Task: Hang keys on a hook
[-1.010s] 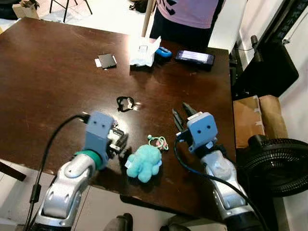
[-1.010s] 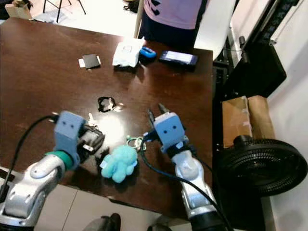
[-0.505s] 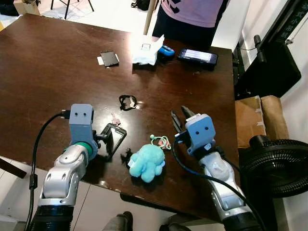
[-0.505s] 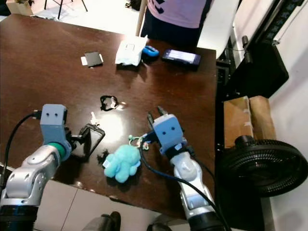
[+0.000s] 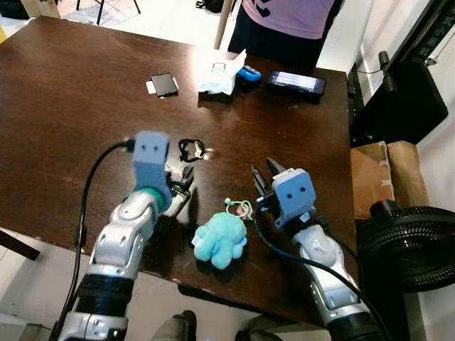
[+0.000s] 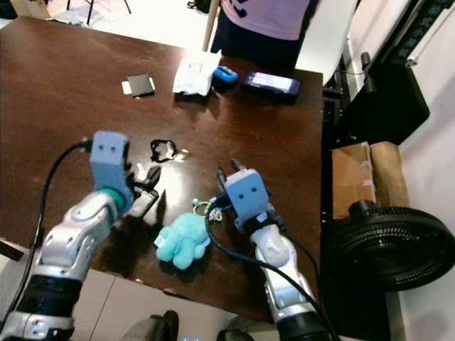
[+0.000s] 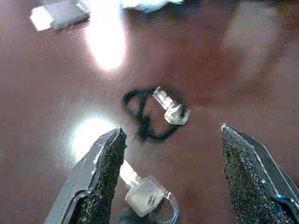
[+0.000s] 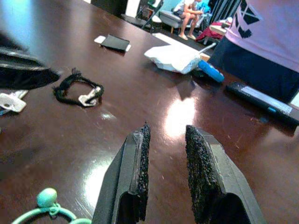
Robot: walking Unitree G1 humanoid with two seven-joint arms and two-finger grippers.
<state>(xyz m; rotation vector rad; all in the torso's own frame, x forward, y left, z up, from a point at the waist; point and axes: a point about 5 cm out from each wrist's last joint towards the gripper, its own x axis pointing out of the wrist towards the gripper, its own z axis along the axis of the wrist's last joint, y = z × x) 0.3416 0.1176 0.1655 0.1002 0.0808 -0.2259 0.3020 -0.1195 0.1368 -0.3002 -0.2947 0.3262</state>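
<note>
A teal plush keychain [image 5: 220, 240] with a pale green ring [image 5: 237, 207] lies near the front edge of the dark wooden table [image 5: 71, 121]. Behind it a black loop with a clear piece [image 5: 190, 150] rests on the tabletop. My left gripper [image 5: 181, 188] is open just in front of that loop, left of the plush. The loop [image 7: 154, 112] lies ahead of its fingers, and a small clear piece with a ring [image 7: 149, 196] lies below them. My right gripper [image 5: 264, 175] is open with a narrow gap, empty, just right of the ring [image 8: 46, 205].
At the table's far side lie a black card [image 5: 164, 84], a white packet [image 5: 220, 74], a blue object [image 5: 248, 73] and a phone [image 5: 296, 82]. A person in a purple shirt [image 5: 291, 18] stands there. A cardboard box [image 5: 377, 174] and a black fan [image 5: 409, 245] are on the right.
My left arm has swung in toward the black loop, and its open gripper now points at it. The right arm has hardly moved. The camera shifted slightly.
</note>
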